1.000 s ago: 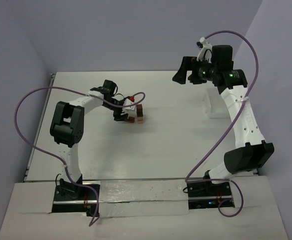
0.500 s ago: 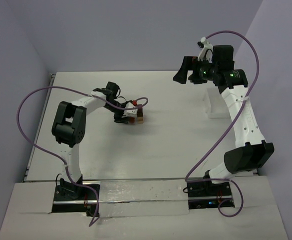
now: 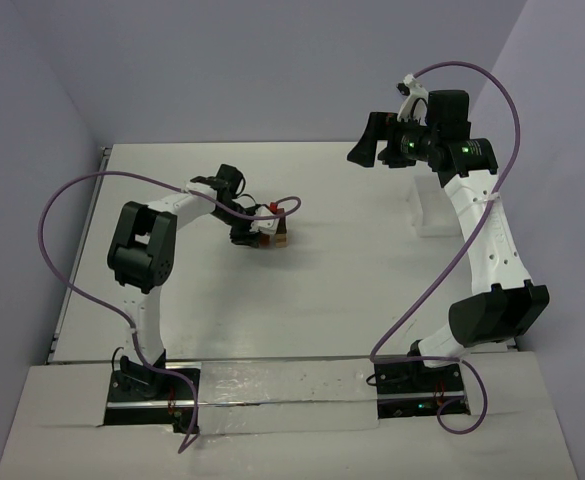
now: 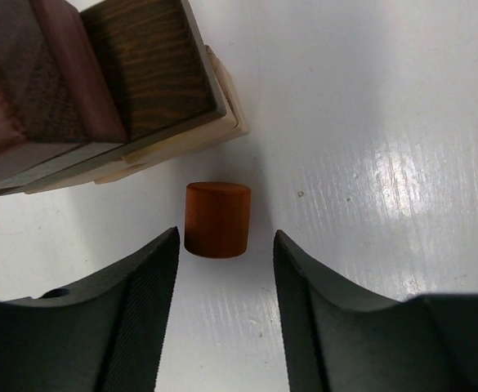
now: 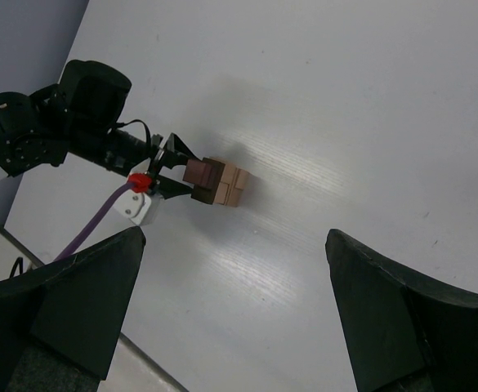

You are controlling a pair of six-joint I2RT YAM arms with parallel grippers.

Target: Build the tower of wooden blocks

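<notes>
Two arms showed from above. The left gripper (image 3: 259,234) had barely moved since a second before, up against the blocks (image 3: 282,234) on the white table (image 3: 372,285). The right gripper (image 3: 370,140) hung unchanged, high at the far right.

At the left wrist, ribbed black jaws flanked a smooth orange-brown cylinder (image 4: 217,219), narrowly apart from it, gripping nothing. Just beyond it, grainy dark square blocks lay stacked on pale ones.

At the right wrist, the jaws gaped wide, holding nothing, far above the cluster.

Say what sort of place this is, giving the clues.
Probably a robotics lab bench: left arm and right arm bolted to a white table, plain walls around it, wood blocks to stack.
</notes>
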